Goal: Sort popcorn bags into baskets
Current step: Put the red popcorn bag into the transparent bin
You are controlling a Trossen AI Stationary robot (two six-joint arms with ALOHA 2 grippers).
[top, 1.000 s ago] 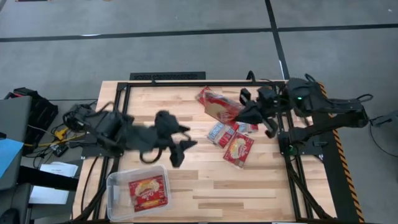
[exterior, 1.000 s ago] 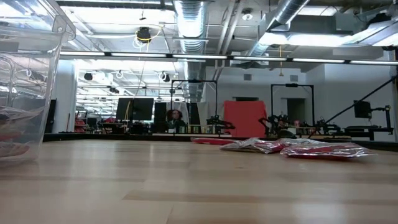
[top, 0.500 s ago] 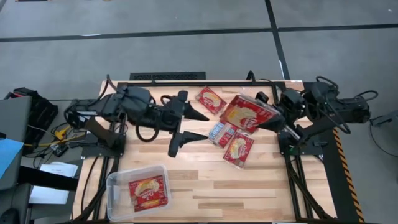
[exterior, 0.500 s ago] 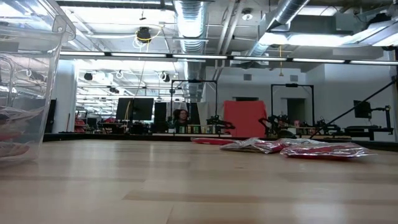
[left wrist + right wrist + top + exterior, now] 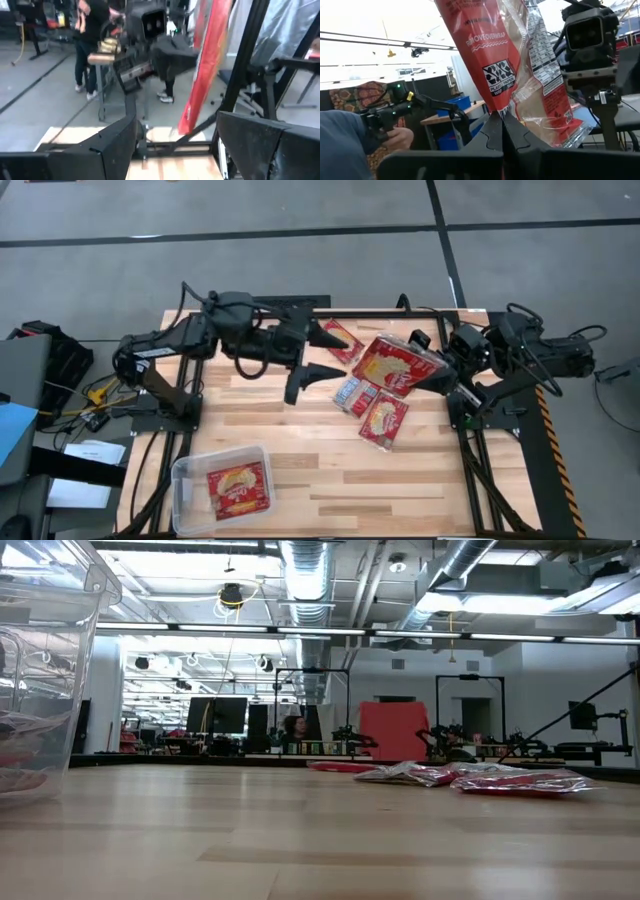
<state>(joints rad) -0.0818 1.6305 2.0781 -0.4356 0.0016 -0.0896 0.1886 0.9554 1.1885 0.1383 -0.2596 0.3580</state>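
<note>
**Right arm holds a bag up by its edge; left arm reaches toward it, fingers spread**

The right gripper (image 5: 443, 373) is clamped tight on the edge seam of one popcorn bag (image 5: 397, 364), held clear of the table near its far right corner. In the right wrist view that bag (image 5: 512, 60) hangs flat from the pinch, with its wrapper creased and bulging. I judge it light and soft: a crinkly, rather slippery film around a thin, fairly flat packet. It will flop from a corner hold and could slide out of a loose one. The sealed edge, or a pinch across the short side, looks the safest place to take it. It is not fragile, though a hard squeeze would crumple it.

The left gripper (image 5: 312, 353) hovers over the far middle of the table with its fingers wide apart and nothing between them. It points toward the lifted bag, which shows edge-on in the left wrist view (image 5: 205, 65).

Three more bags lie on the table toward its right edge: one (image 5: 341, 338) by the far edge and two (image 5: 384, 420) below the lifted bag. The clear tub (image 5: 186, 477) sits at the near left corner with one bag (image 5: 238, 487) inside.

Half a second ago the left gripper sat nearer the table's middle. It has since swung toward the far edge and closer to the lifted bag. The right arm and its bag have risen and shifted a little, but the loose bags and the tub have not moved.
</note>
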